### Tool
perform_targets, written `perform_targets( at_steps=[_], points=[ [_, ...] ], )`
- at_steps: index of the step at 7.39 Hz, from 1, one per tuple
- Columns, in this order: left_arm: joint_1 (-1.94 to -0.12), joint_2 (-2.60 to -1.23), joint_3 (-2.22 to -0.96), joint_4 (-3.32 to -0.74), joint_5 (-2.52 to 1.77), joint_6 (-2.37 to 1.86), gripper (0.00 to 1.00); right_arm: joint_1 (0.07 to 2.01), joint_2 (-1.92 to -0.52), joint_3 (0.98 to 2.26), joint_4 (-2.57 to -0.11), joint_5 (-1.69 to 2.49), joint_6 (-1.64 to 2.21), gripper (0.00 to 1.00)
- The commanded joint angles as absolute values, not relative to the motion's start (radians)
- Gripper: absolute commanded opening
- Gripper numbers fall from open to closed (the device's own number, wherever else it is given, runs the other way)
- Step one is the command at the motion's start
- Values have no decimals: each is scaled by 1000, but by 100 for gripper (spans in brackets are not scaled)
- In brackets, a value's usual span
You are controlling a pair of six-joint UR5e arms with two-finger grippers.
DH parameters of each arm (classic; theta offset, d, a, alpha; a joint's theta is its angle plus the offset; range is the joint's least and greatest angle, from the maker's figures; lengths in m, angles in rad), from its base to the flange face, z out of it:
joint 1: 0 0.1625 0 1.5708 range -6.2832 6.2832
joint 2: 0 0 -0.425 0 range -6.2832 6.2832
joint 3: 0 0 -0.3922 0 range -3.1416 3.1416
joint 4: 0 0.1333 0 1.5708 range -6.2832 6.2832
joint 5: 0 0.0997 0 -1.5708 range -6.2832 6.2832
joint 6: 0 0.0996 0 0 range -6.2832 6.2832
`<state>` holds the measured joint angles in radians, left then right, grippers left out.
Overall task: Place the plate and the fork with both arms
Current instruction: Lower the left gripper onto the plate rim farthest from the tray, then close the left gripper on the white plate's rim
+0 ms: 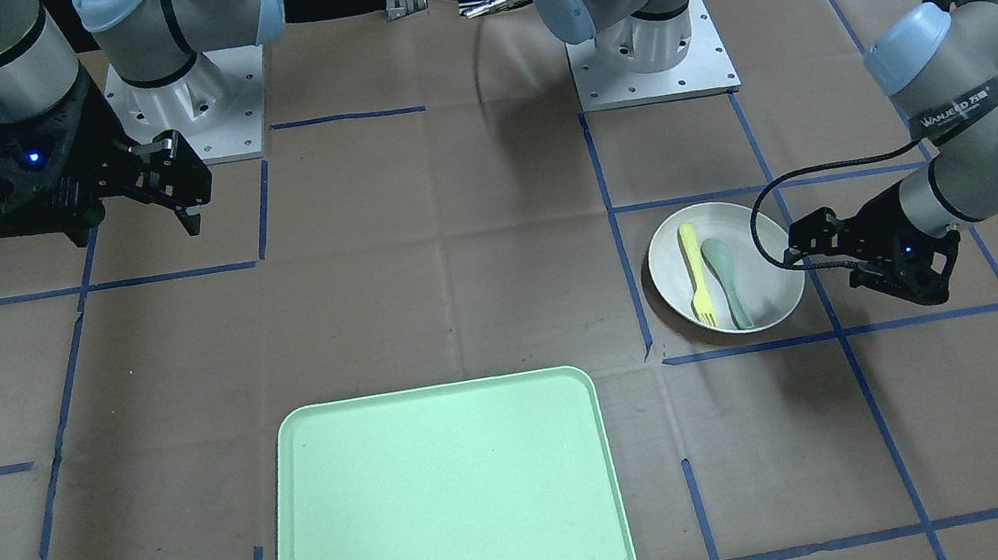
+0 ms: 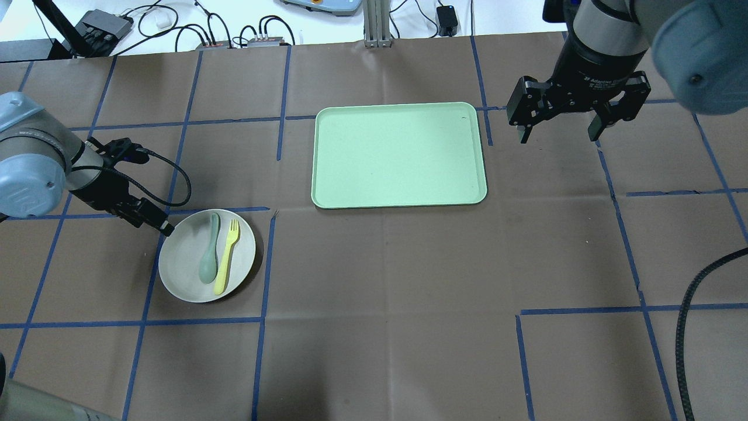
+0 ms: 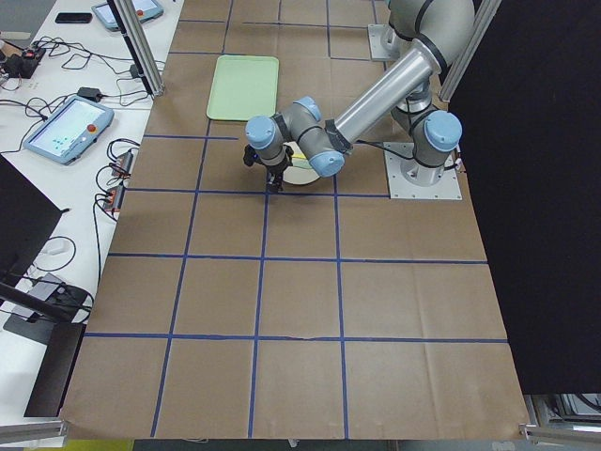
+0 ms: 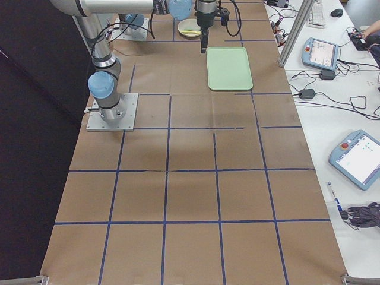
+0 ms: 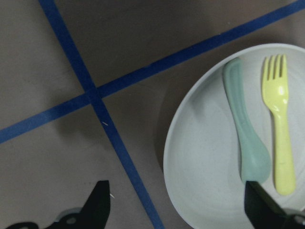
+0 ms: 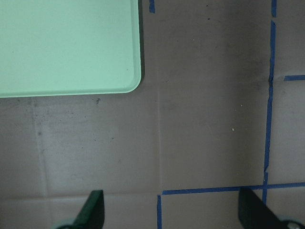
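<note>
The left arm (image 2: pixel 35 169) reaches in low, well off the tray's (image 2: pixel 400 155) left short edge. Its tool (image 2: pixel 159 225) sits at the plate's (image 2: pixel 181 280) rim, on the side turned away from the tray. In the left wrist view the two fingers (image 5: pixel 97 205) stand wide apart and grip nothing. One is over the tabletop (image 2: pixel 409 292) outside the rim, and the other is over the plate's inside. Whether either finger touches the plate I cannot tell.

The plate rests flat on the tabletop, well apart from the tray, to its left and nearer the robot than the tray is. Two utensils lie in it side by side, roughly parallel to the tray's short edges. The spoon (image 2: pixel 209 260) is on the half farther from the tray, and the fork (image 2: pixel 227 257) is just beside it on the half nearer the tray. The fork's tines point away from the robot.

The tray lies flat on the tabletop with nothing on it.

The right tool (image 2: pixel 558 131) hangs over bare tabletop just off the tray's right short edge, by its near corner. Its fingers (image 6: pixel 93 210) are spread apart with nothing between them.
</note>
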<state>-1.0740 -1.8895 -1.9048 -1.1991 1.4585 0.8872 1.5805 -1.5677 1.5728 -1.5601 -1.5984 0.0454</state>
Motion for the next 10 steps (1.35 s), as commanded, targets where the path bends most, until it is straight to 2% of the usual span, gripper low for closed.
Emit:
perform_targets(
  at_steps=[1,2,3,6,8,10],
  points=[
    [-1072,-1898,-1933,-1187,1448,894,94,1580,-1568,1574,-1560,-1598,46,100],
    [-1072,-1905,-1933,-1183,1448,893,90,1582,-1568,1574,-1560,-1598,46,100],
    [-1071,-1930,-1928,-1177,1448,891,81,1582,-1568,1574,-1560,-1598,46,100],
    [-1069,-1936,-1934,-1170,1447,885,30,1578,-1568,1574,-1560,-1598,46,100],
    [-1069,-1931,-1934,-1170,1447,881,8,1580,-1568,1574,-1560,-1598,46,100],
    [-1071,-1911,-1933,-1177,1434,877,3,1580,-1566,1574,-1559,-1598,46,100]
  ],
)
